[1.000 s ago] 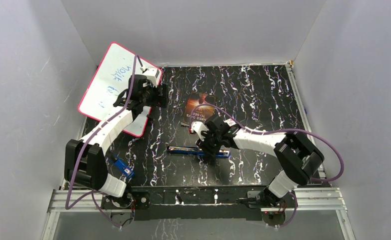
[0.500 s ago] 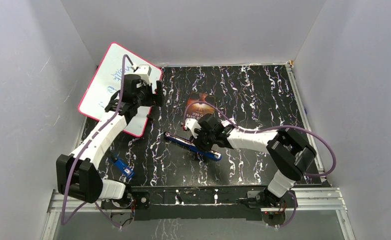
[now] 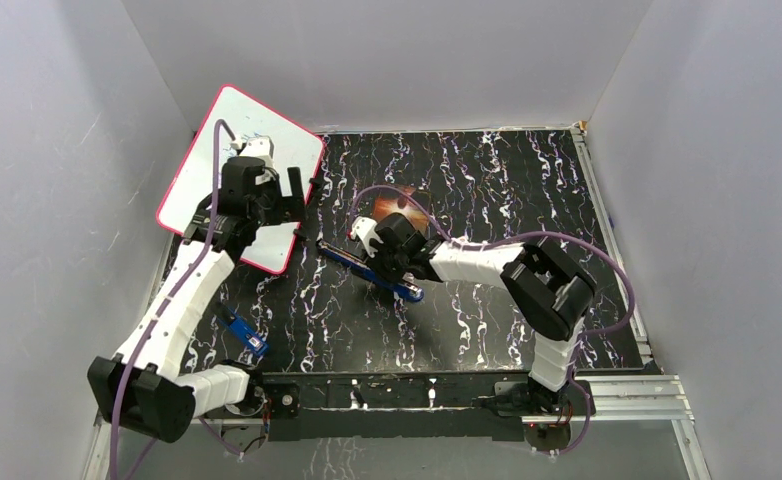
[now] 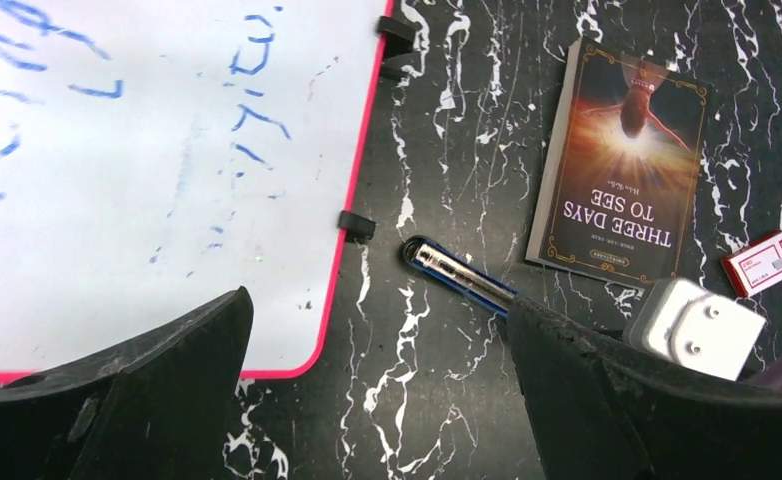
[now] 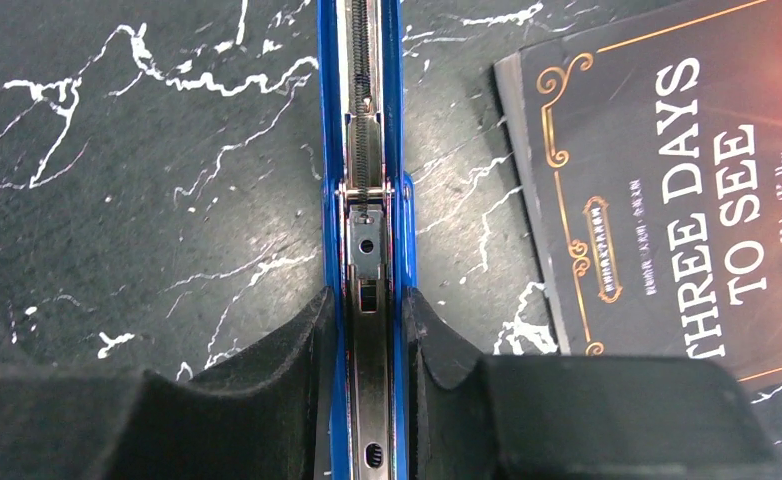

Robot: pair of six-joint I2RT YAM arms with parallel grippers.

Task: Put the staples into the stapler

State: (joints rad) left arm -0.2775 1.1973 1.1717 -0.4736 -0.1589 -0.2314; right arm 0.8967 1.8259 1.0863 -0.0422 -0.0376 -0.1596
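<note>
The black marbled table (image 3: 507, 200) is carrying a pink-edged whiteboard (image 4: 117, 180) at its far left. The left gripper (image 4: 377, 305) is hovering over the board's edge, fingers spread wide and gripping nothing. A book (image 4: 622, 170) is lying mid-table. Just in front of it the blue stapler (image 5: 367, 150) is lying opened flat, with the right gripper (image 5: 367, 310) clamping its sides. A small red-and-white box (image 4: 764, 262) is sitting beside the book.

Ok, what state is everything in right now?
stapler: opened flat, magazine channel exposed
right gripper: shut on the stapler
left gripper: open, empty
book: closed, lying cover up
whiteboard: marked with blue writing
red-and-white box: looks closed
</note>
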